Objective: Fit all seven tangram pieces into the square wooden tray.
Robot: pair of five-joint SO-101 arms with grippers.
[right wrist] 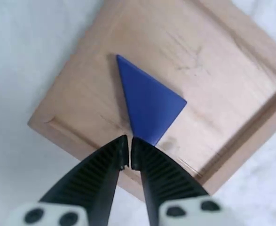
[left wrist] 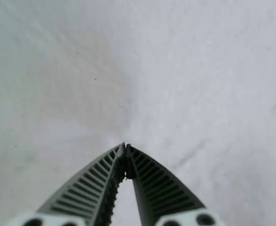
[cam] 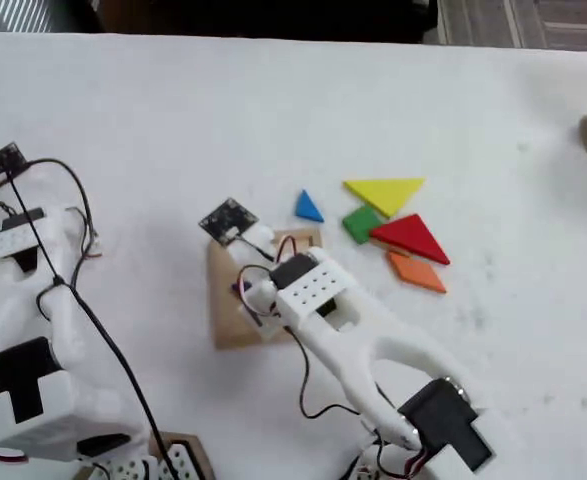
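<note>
Right wrist view: we see the right tool [right wrist: 129, 153], ribbed tips pressed together, at the corner of a flat blue triangle [right wrist: 149, 101] lying in the square wooden tray [right wrist: 213, 61]. The left tool [left wrist: 125, 162] is likewise pressed together above the white worktop [left wrist: 199, 70]. Near the tray lie a yellow triangle [cam: 385, 192], red triangle [cam: 410, 238], green square [cam: 361, 223] and orange parallelogram [cam: 416, 271].

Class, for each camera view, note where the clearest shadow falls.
High view: soft shadow on the white table beside the right arm. Left wrist view: a dim patch on the table beyond the shut left gripper. Right wrist view: a dark shadow line along one edge of the blue triangular piece in the square wooden tray.
</note>
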